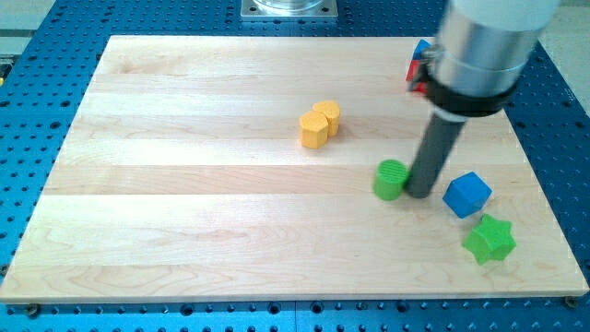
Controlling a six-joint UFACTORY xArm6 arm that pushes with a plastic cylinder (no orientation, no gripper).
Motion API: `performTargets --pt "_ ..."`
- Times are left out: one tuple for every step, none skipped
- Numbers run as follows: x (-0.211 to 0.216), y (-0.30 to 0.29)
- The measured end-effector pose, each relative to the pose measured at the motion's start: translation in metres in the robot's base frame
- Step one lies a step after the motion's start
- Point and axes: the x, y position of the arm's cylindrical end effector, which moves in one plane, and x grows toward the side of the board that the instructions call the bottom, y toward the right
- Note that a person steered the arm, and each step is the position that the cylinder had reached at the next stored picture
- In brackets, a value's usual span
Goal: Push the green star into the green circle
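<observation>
The green star lies near the board's lower right corner. The green circle, a short cylinder, stands to its upper left. My tip is at the end of the dark rod, right beside the green circle's right side, touching or nearly touching it. The tip is to the upper left of the green star, with the blue cube between the rod and the star.
Two yellow blocks sit together near the board's middle top. A red and blue block is partly hidden behind the arm at the upper right. The wooden board rests on a blue perforated table.
</observation>
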Motion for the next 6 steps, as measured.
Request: performTargets --pt "0.003 -0.09" --pt "0.059 -0.045" --pt "0.114 0.045" --pt "0.113 0.124" --pt "0.082 0.125" --pt "0.075 0.021"
